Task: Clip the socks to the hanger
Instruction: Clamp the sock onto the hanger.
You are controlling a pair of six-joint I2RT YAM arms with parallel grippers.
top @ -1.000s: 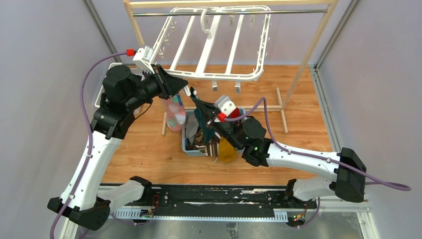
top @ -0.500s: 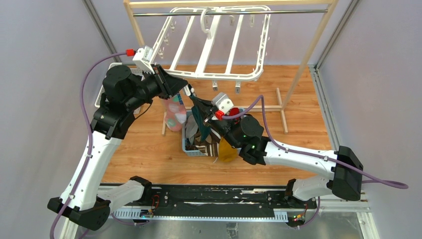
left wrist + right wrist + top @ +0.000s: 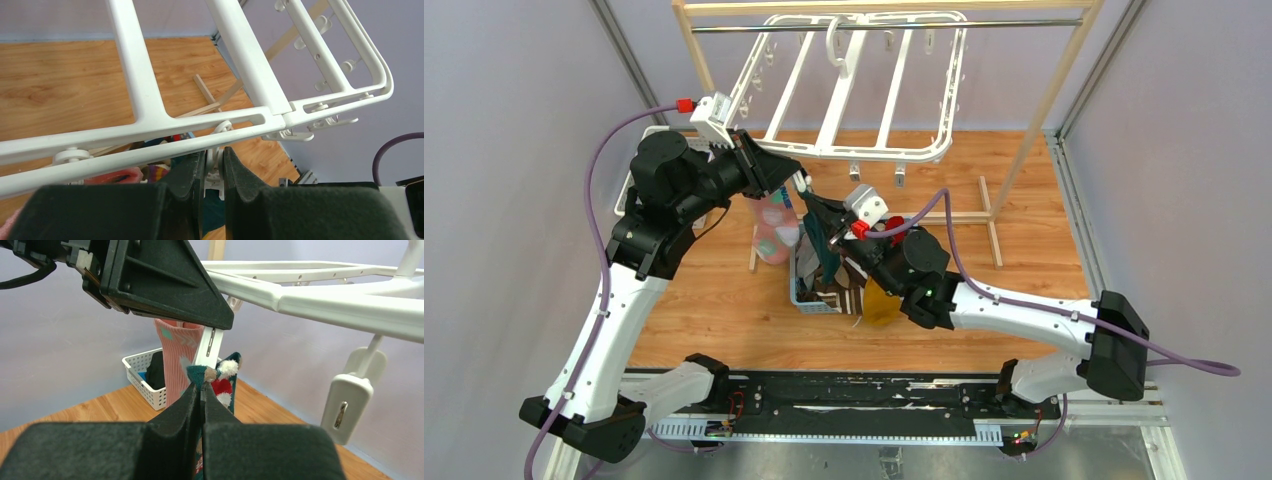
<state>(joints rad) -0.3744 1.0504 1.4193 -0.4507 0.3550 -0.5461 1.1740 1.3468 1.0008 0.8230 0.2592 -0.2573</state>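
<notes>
While my left pincer (image 3: 214, 161) squeezes a white clip (image 3: 210, 346) under the near rail of the hanger (image 3: 864, 152), its pads nearly together on the clip's sides, my right pincer (image 3: 202, 390) is closed tight on the cuff of a green sock (image 3: 196, 373) with a white pom-pom. It holds that cuff right at the clip's lower end; I cannot tell whether the cuff is between the clip's jaws. The rest of the green sock trails down toward a basket (image 3: 807, 292) of mixed socks (image 3: 829, 285) near the middle of the desk (image 3: 714, 310). A pink sock (image 3: 776, 228) hangs just beside my left pincer, near the hanger's near left corner. The hanger hangs by its hook from a metal rail (image 3: 1024, 23) above the far side of the desk.
</notes>
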